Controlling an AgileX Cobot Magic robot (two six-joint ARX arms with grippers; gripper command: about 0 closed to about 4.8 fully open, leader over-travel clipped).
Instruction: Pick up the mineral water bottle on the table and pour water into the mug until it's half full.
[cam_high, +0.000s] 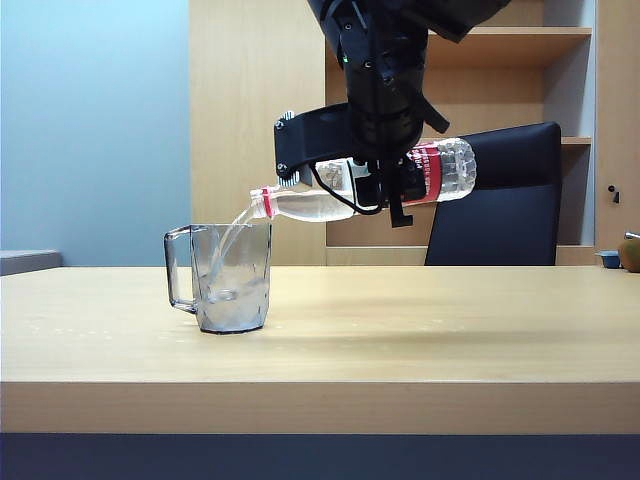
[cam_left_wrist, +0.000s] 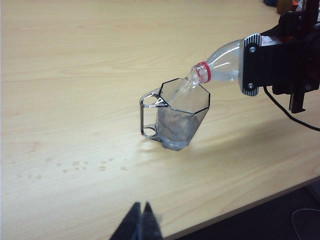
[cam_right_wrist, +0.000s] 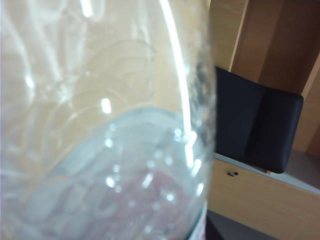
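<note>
**Mineral water bottle tipped over the mug, stream running**

The mineral water bottle (cam_high: 395, 180) lies nearly level above and beside the mug (cam_high: 225, 277), neck just over its rim, with the right tool (cam_high: 365, 185) clenched on its body. Water (cam_high: 232, 310) sits low in the mug, under half by my judgement. Hold the tilt steady and level off as the fill nears halfway. The left tool (cam_left_wrist: 140, 222) rests closed, well clear of the mug. The table (cam_high: 450, 330) around the mug is open; its front edge lies well away.
</note>
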